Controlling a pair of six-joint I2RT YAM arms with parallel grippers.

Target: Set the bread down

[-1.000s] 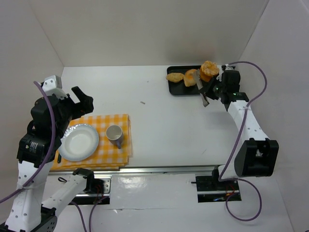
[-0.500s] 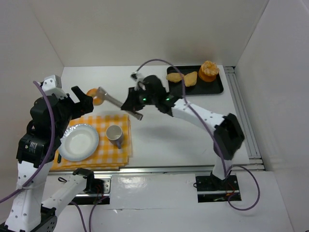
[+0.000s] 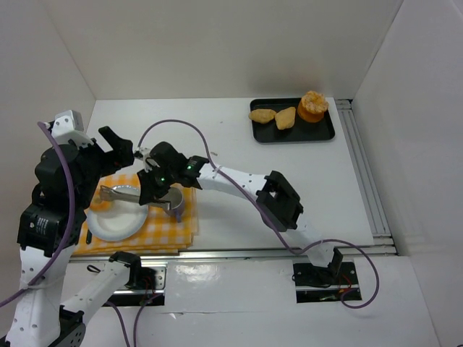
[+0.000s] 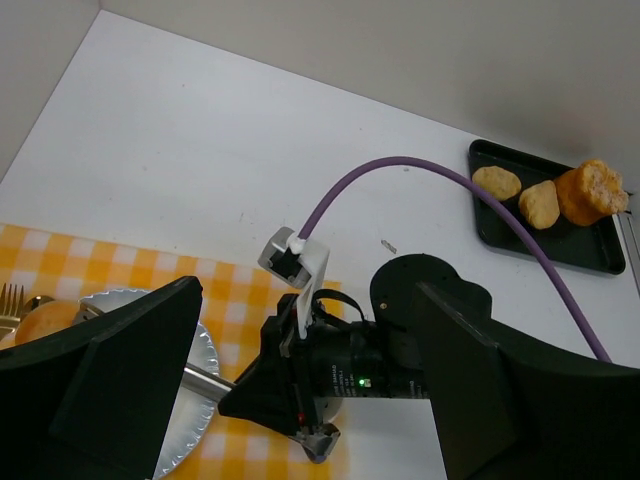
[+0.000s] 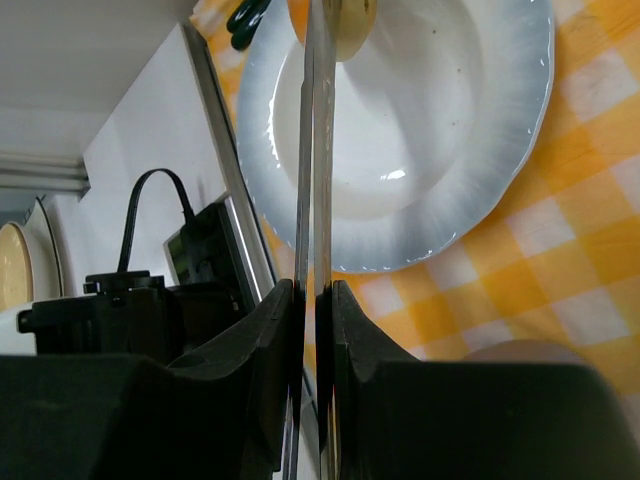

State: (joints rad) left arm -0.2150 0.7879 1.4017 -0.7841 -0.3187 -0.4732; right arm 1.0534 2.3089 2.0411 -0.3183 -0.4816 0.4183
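right gripper (image 5: 314, 300) pinches tongs (image 5: 318, 150) holding bread (image 5: 350, 30) over plate (image 5: 500, 150); left gripper (image 4: 308, 300) gapes empty.

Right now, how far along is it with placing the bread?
Done: one bread piece is far from the black tray, over by the white plate. In hand: the right pincer clamps tongs that pinch that piece over the plate's edge. Left: letting it go onto the plate. I cannot tell whether it touches yet.
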